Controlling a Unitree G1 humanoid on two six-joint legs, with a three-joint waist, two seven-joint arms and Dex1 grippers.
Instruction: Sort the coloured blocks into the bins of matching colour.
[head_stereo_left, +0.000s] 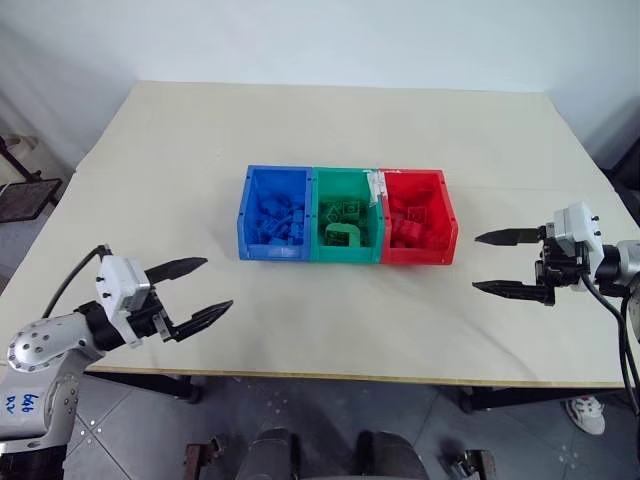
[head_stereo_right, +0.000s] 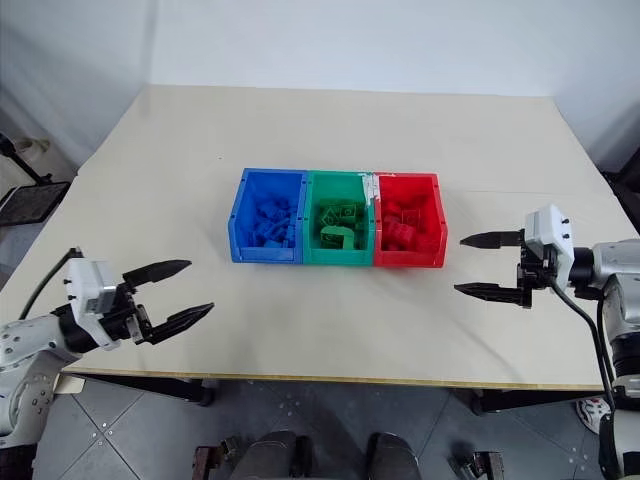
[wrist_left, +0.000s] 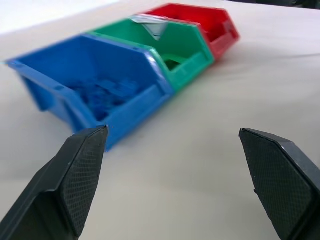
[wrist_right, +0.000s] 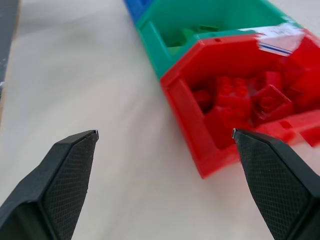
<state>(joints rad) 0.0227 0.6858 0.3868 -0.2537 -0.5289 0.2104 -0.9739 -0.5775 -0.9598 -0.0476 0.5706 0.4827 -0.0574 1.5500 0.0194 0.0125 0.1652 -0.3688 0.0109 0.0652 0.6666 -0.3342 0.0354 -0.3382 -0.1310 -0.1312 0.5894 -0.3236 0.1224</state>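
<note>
A: What is the surface like, and the room around it?

B: A wide cream-coloured rectangular table (head_stereo_left: 330, 330) with a pale wooden edge fills most of the head view. A plain white wall runs along the top of the frame, grey floor tiles show along the bottom, and a black metal stand sits at the far left edge.

A: Where are the bins?

B: Three joined open-topped plastic bins (head_stereo_left: 346, 257) sit just above the middle of the frame: blue bin (head_stereo_left: 247, 225) on the left, green bin (head_stereo_left: 346, 178) in the centre, red bin (head_stereo_left: 448, 222) on the right. The coloured studded plastic bricks lie inside them: blue bricks (head_stereo_left: 276, 222) in blue, green bricks (head_stereo_left: 345, 222) in green, red bricks (head_stereo_left: 410, 225) in red (the table around the bins is bare cream).

A: Any writing?

B: A white label (wrist_right: 281, 36) with a blue stripe sits on the wall between green and red; I cannot read it.

A: And the hands?

B: The left gripper (head_stereo_left: 205, 288), lower left of the frame, has its two black fingers spread wide, grasping nothing. The right gripper (head_stereo_left: 490, 263), at the right edge near the red bin, is likewise released and bare.
</note>
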